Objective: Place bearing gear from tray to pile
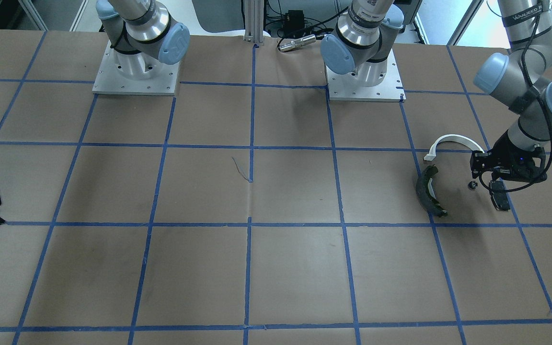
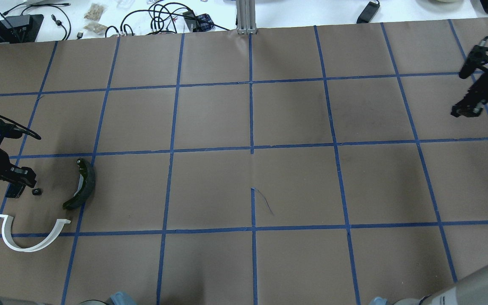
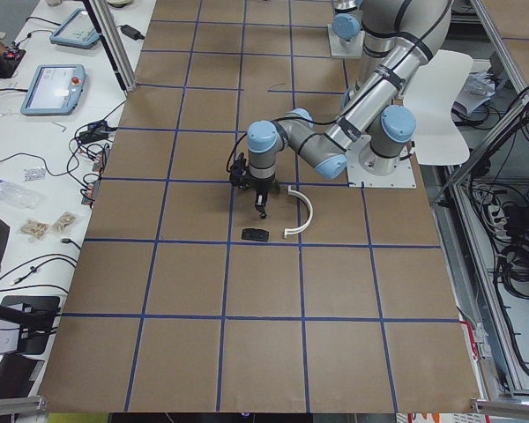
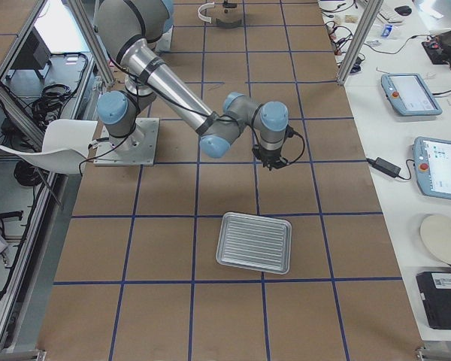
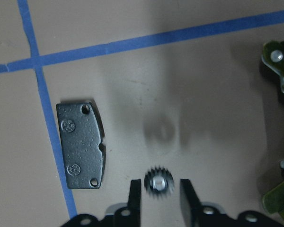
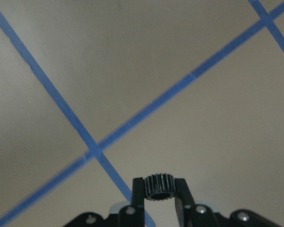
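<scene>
Tray lies near right gripper, clenched on bearing gear; left gripper splayed around second gear.

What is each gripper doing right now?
Left gripper: open around a bearing gear, not touching it.
Right gripper: closed on a second bearing gear.

Blue tape grids the brown table; arc white, brake shoe dark and olive, pad black.
</scene>
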Available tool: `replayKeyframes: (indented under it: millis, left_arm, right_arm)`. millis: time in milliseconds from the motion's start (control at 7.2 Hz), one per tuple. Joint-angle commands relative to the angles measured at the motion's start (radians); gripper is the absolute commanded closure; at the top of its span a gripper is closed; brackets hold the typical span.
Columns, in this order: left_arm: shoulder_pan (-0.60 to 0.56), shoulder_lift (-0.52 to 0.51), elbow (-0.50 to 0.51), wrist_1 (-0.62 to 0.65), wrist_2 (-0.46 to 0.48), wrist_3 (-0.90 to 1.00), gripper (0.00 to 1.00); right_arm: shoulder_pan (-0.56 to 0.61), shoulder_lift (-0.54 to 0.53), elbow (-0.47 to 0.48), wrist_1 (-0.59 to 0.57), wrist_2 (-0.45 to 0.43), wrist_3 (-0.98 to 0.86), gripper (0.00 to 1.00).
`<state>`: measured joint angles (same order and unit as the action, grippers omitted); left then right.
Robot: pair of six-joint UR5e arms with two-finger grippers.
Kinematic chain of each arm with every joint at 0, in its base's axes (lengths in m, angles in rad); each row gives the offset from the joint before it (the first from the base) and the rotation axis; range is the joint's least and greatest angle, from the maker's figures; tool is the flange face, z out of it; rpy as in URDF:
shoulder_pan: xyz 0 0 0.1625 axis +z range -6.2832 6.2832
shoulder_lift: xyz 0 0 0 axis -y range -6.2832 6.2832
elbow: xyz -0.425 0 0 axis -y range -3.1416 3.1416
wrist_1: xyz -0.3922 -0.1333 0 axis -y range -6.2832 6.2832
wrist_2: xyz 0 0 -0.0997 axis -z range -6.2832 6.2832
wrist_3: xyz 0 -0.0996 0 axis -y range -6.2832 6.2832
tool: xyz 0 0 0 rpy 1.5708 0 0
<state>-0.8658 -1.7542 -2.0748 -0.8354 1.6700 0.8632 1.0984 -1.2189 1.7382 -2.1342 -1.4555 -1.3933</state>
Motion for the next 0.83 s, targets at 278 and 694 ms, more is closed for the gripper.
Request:
replayKeyframes:
  millis: [278, 694]
  left_arm:
    - [-0.154, 0.044, 0.293, -0.438, 0.028, -0.158, 0.00]
    - [-0.433, 0.064, 0.444, -0.666, 0.034, -0.516, 0.00]
  right_arm:
    - [0.588, 0.021, 0.009, -0.110, -0.019, 0.945, 1.00]
    - [0.865, 0.114, 0.000, -0.176, -0.082, 1.510, 1.00]
